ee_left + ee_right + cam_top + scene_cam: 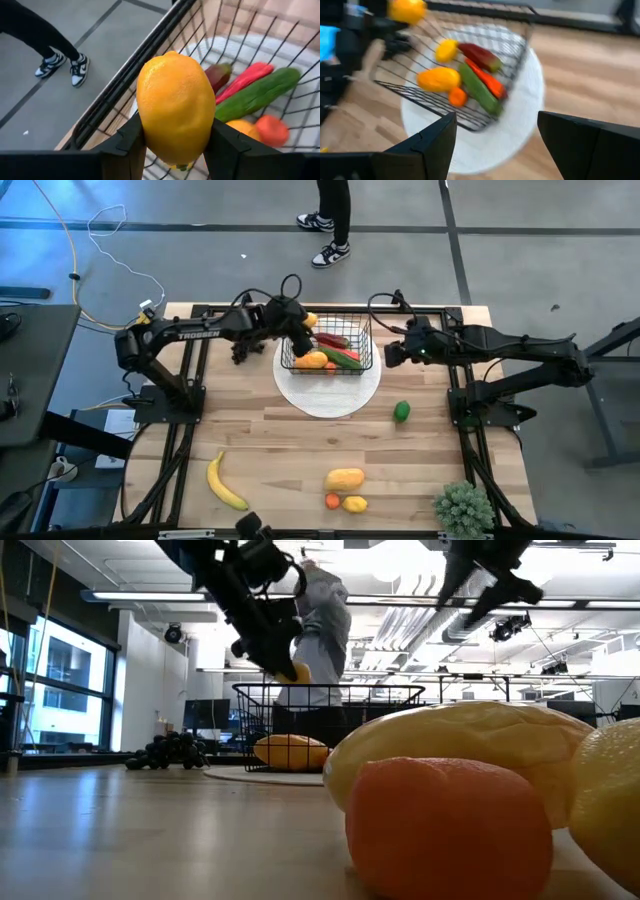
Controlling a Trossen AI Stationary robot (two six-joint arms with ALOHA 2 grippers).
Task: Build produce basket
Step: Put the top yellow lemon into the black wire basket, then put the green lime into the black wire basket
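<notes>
While the left pincer (175, 150) clamps a yellow lemon (175, 107) between its two fingers, it hangs just above the basket (327, 350), over the basket's left rim at the far corner. The basket stands on a white round disc (330, 395) at the far middle of the desk (270, 440). Inside it lie a green cucumber (343, 357), a red chili (333, 340), an orange-yellow fruit (311, 361) and a small orange piece (331, 366), all toward the near side.

The right pincer (495, 135) moves with its fingers spread wide and nothing between them, raised just beside the basket's right wall.

Dark grapes (240, 352) sit on the desk to the left of the basket, under the left arm. The near half of the desk has open room: a banana (225, 482) lies near the left edge, a yellow-orange fruit (344, 478), a small orange one (333, 501) and a small yellow one (354, 504) cluster by the near edge, and a green pepper (401, 411) lies alone right of the disc. A spiky potted plant (462, 508) stands at the near right corner. A person's legs (333, 210) show beyond the far edge.
</notes>
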